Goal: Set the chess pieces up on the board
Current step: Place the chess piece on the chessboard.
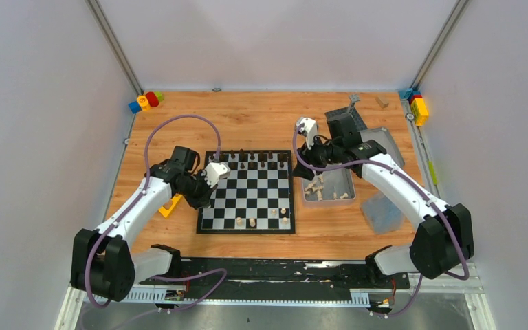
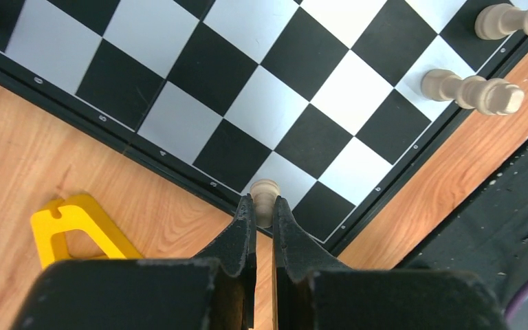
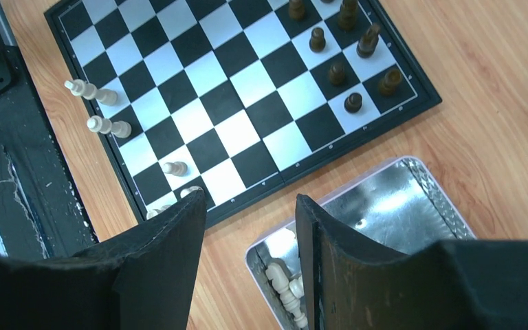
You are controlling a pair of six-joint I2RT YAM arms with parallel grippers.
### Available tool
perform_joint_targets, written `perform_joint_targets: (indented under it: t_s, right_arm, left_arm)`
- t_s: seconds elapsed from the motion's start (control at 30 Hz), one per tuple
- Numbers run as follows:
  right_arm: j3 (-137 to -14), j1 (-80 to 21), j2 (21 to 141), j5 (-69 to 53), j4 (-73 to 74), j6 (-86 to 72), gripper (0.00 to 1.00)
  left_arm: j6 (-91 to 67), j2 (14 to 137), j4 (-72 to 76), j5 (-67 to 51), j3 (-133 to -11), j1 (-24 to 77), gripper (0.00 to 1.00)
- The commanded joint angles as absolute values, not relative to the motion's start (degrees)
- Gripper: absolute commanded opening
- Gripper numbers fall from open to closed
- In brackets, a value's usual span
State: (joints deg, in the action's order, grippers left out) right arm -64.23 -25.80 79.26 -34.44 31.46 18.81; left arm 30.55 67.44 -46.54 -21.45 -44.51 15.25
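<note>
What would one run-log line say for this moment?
left claw: shut on pale piece at board edge | right claw: open, empty, near tin

The left tool (image 2: 262, 206) pinches a pale chess piece (image 2: 264, 192) between its dark fingers at the border of the board (image 2: 247, 103). Two more pale pieces (image 2: 473, 91) sit on edge squares at upper right. A yellow plastic shape (image 2: 75, 230) rests on the wooden surface (image 2: 41, 158).

wooden table (image 1: 261, 117), board (image 1: 247, 201), tin (image 1: 326, 204), toy bricks (image 1: 146, 102)
</note>
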Motion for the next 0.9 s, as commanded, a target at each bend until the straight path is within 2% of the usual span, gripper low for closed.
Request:
perform_joint_targets:
  t_s: [0.0, 0.87]
  right_arm:
    - [-62.85, -24.93, 76.57, -33.86, 30.78, 20.43, 0.52]
    - [-59.78, -22.77, 77.95, -34.42, 28.51, 19.95, 0.51]
  left_arm:
    - [34.75, 67.01, -43.96, -20.4, -44.69, 15.38, 0.09]
    - [42.54, 71.58, -48.29, -25.77, -43.05, 15.4, 0.12]
